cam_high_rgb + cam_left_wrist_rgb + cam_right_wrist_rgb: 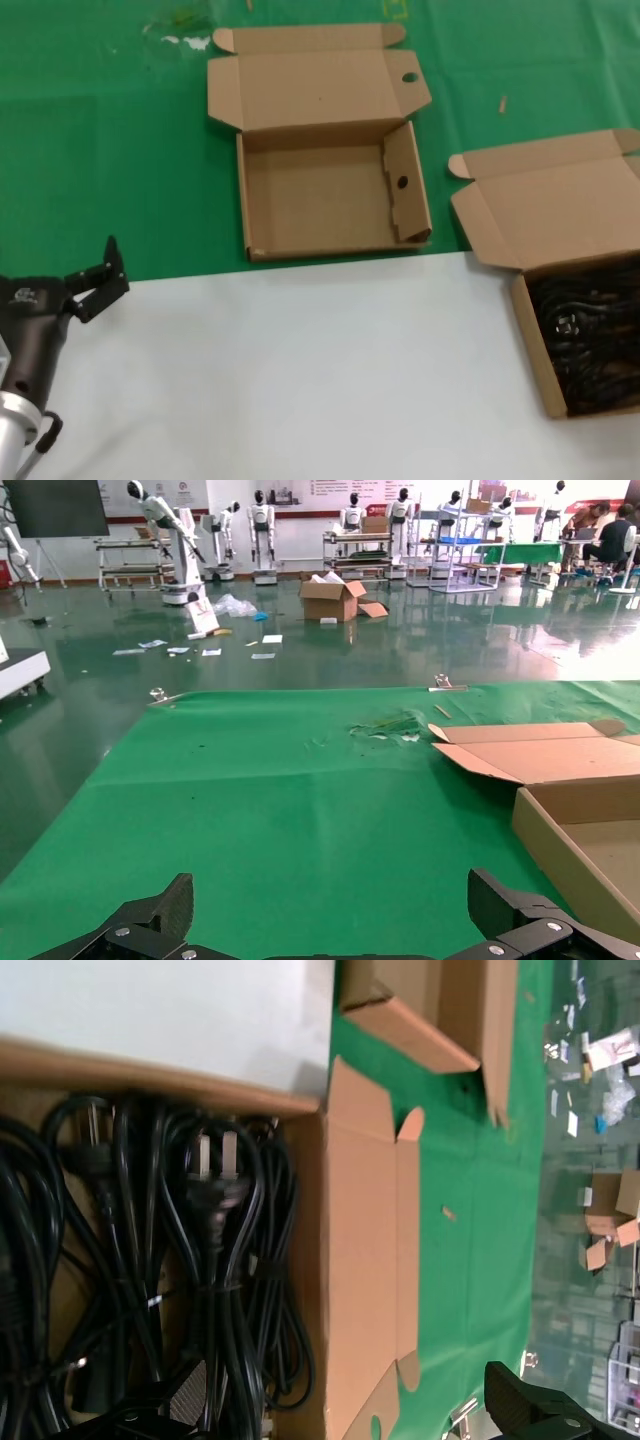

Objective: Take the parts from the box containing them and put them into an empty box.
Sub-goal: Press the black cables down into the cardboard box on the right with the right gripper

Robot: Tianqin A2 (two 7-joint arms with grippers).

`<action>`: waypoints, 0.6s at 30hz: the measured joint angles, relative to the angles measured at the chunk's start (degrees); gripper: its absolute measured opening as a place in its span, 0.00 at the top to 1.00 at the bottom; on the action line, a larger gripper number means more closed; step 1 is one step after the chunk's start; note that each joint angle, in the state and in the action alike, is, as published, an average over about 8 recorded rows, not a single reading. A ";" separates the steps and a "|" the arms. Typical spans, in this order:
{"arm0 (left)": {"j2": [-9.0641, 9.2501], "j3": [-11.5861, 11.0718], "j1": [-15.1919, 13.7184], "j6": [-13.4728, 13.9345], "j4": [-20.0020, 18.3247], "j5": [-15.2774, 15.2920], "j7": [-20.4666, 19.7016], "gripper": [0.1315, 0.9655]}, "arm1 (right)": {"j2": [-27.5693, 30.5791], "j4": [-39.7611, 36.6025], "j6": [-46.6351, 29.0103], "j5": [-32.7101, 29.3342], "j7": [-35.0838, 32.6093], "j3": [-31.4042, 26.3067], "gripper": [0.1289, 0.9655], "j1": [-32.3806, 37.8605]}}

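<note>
The left pincer (100, 277) sits at the near left of the table (300, 370), over the edge where the pale sheet meets the green cloth (110, 150). Its fingers are spread wide and hold nothing. In the left wrist view the two black fingertips (150, 920) stand far apart, with bare green cloth between them and a corner of the empty box (560, 850) off to one side.

The empty box (330, 200) lies on the green cloth at the far centre, its near wall at the border of the pale sheet. Its lid (315, 85) is folded back to the far side. One round hole (410, 77) shows in the lid flap and another (402, 182) in the right inner wall.

The full box (535, 350) lies at the right edge, on the pale sheet, with its plain lid (545, 200) thrown back over the green cloth. The black cords (590, 335) fill it as a tangle of looped bundles.

The right arm does not appear in the head view. The right wrist view looks straight down into the full box: the cords (150, 1290) lie close below, and one plug (215, 1185) with its two prongs is uppermost. Only one black finger (545, 1410) of the right pincer is visible, out beyond the lid; its opening cannot be told.
</note>
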 joint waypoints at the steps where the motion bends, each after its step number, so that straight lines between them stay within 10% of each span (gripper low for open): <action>1: 0.00 0.00 0.00 0.00 0.00 0.00 0.00 0.00 | -0.69 -0.84 -0.03 0.72 -1.34 -1.66 0.00 1.95; 18: 0.00 0.00 0.00 0.00 0.00 0.00 0.01 0.00 | -6.98 -7.67 1.43 11.18 -13.61 -22.04 0.00 22.75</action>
